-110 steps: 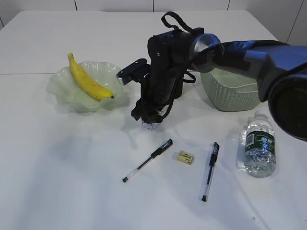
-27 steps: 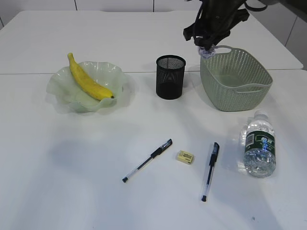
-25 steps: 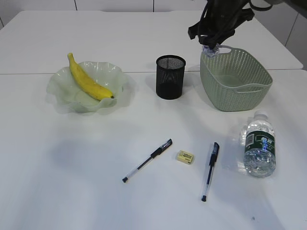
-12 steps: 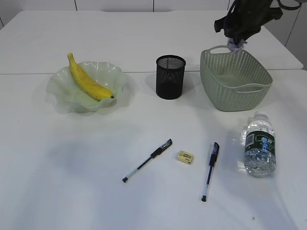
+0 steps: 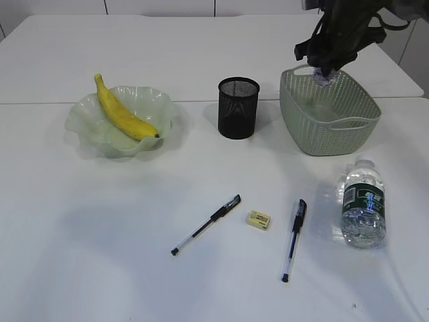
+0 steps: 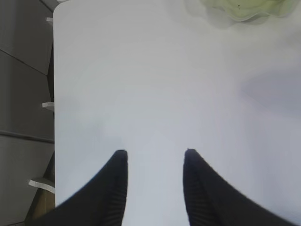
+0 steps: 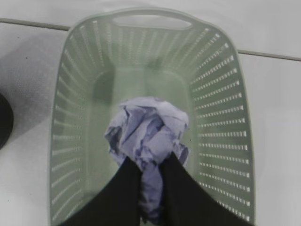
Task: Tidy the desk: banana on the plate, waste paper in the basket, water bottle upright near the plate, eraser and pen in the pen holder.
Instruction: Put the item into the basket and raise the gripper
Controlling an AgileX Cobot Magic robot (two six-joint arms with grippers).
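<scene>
Paper wad [image 7: 146, 131], crumpled | right fingers [image 7: 123, 193] pinching it | lattice basket [image 7: 221, 141] below | left fingers [image 6: 113, 183] parted

Office-like desk setting: white table [image 5: 100, 268], mesh pen holder [image 5: 238, 107]

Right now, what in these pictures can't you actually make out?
- Right arm: cut off by the exterior view's top edge; only the right gripper and wrist show.
- Basket floor: partly hidden by the crumpled waste paper in the right wrist view.
- Water bottle label: too small to read.
- Plate: cropped by the left wrist view's top edge.
- Left gripper: absent from the exterior view.
</scene>
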